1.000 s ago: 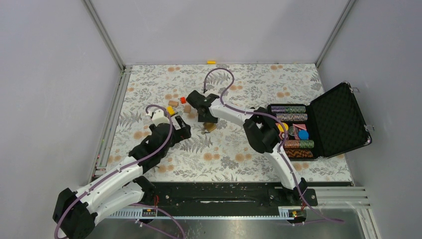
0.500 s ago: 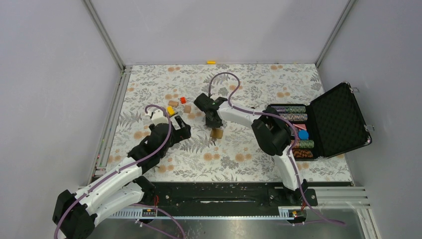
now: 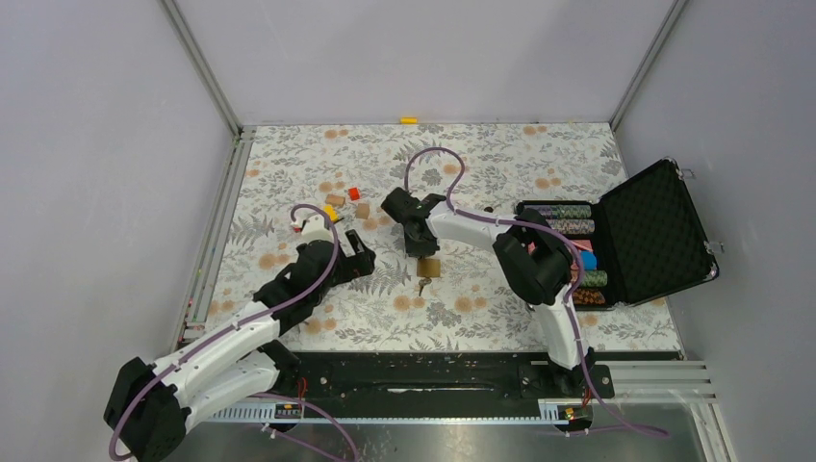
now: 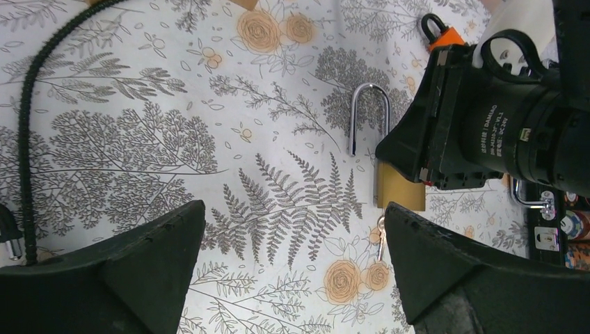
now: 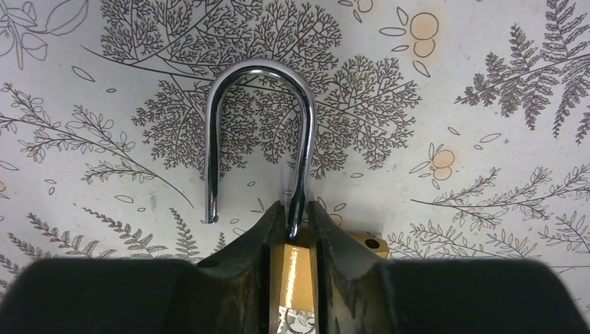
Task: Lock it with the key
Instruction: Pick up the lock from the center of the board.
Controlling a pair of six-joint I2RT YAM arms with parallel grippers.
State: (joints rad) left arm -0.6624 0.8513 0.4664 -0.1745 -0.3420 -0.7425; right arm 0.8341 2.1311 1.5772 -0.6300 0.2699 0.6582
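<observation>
Padlock (image 5: pixel 291 275) lies on the table (image 4: pixel 104 139), shackle (image 5: pixel 259 125) open, key (image 4: pixel 380 233) at its base. The right end effector (image 5: pixel 291 216) closes around one leg of the shackle, likely to steady it. The left end effector (image 4: pixel 293 209) hovers wide nearby.

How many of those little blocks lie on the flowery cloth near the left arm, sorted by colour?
Tan blocks: 2
Red block: 1
Yellow block: 1
Total: 4
</observation>
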